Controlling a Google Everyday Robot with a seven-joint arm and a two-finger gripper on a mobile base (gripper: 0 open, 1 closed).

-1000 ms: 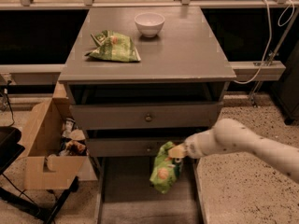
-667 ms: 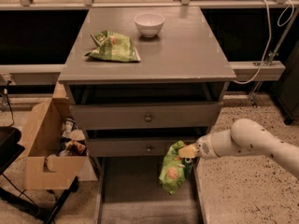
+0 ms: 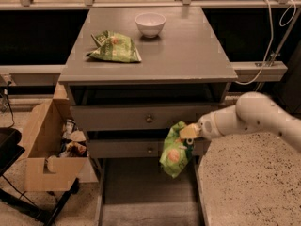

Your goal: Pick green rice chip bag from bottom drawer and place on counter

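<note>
Camera view: clamps the green rice chip bag (image 3: 175,150) by its top in the gripper (image 3: 189,132), fingers pressed together on the foil, below the desk (image 3: 188,55) front edge and toward its right corner. Has lifted it clear of the bottom drawer (image 3: 141,192) since a second ago, higher and slightly rightward. By judgement, leaves only the raise over the front edge and the set-down. Cuts off the drawer's near end at the bottom, hides the fingertips behind the bag's top, and loses the arm at the right.
</note>
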